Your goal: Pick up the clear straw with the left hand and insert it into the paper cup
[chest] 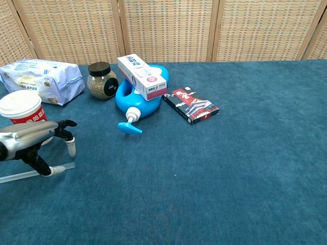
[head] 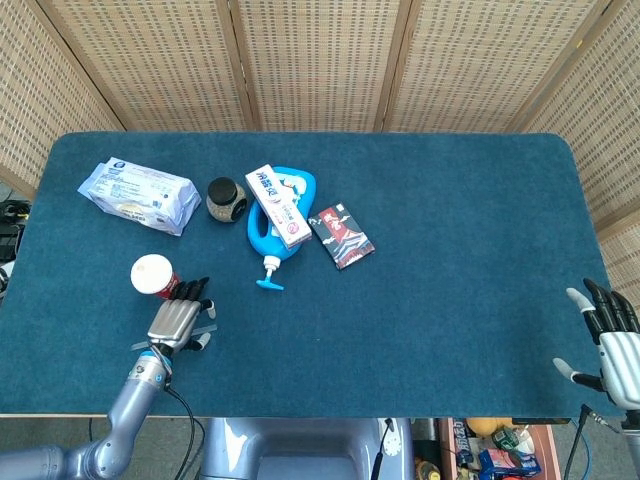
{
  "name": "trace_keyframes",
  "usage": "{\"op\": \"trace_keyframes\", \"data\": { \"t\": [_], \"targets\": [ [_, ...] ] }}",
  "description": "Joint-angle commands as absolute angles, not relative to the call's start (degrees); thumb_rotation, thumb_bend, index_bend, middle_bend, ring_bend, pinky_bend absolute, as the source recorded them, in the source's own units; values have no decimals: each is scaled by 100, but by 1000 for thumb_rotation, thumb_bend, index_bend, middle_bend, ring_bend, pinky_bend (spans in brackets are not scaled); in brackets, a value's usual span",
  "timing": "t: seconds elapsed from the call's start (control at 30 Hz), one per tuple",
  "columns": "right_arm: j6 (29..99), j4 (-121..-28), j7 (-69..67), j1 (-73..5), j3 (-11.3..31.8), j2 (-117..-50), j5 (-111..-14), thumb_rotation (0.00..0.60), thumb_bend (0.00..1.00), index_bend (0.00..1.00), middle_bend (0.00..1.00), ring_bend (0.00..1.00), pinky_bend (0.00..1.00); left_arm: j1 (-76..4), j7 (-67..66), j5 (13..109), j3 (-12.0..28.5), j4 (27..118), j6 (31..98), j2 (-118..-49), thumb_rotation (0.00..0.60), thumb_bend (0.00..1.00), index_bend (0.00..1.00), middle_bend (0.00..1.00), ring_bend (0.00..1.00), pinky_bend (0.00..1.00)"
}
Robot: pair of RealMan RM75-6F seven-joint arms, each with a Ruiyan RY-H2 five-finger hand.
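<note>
The clear straw [chest: 20, 175] lies flat on the blue cloth at the front left; in the head view a short piece of the straw [head: 208, 328] shows on each side of the hand. My left hand [chest: 34, 143] hovers low over it, palm down, fingers bent downward and apart. Its thumb tip touches the straw, and one fingertip [chest: 71, 150] hangs just above the cloth. The straw is not lifted. The paper cup [chest: 21, 106], white-lidded with a red print, stands upright just behind the hand. From above, the left hand [head: 178, 320] sits right in front of the cup [head: 153, 275]. My right hand [head: 610, 335] is open at the table's front right edge.
A blue pump bottle [chest: 139, 96] with a toothpaste box [chest: 141, 76] on it lies mid-table. A small jar [chest: 101, 80] and a wipes pack [chest: 43, 77] sit behind the cup. A dark card box [chest: 191, 105] lies to the right.
</note>
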State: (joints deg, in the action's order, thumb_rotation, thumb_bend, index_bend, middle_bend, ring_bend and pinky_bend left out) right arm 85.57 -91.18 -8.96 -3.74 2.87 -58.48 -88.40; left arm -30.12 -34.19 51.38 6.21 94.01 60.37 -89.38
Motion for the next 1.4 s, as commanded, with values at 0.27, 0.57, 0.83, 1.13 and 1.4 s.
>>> {"op": "trace_keyframes", "data": {
  "t": [0.27,0.57,0.83,1.13,1.4],
  "targets": [
    [8541,-9106,-920,-377,290,-5844,-8817,600,0,0,0,0,0,-3050,-3228,5075,516,9202,5986,-9030,600,346,446,0,0,0],
    [8502,-9094,-938,-388,292,-5842,-8791,600,0,0,0,0,0,-3068,-3091,5147,504,9130,6049,-9030,600,346,482,0,0,0],
    [8480,-9096,-938,-395,298,-5841,-8765,600,0,0,0,0,0,-3114,-3071,5101,474,9094,6017,-9074,600,345,485,0,0,0],
    [8458,-9070,-990,-401,301,-5843,-8748,600,0,0,0,0,0,-3181,-3133,5031,453,9077,6009,-9112,600,348,538,0,0,0],
    [8444,-9064,-1052,-403,303,-5828,-8736,600,0,0,0,0,0,-3261,-3309,4872,451,9147,6037,-9102,600,357,562,0,0,0]
  ]
}}
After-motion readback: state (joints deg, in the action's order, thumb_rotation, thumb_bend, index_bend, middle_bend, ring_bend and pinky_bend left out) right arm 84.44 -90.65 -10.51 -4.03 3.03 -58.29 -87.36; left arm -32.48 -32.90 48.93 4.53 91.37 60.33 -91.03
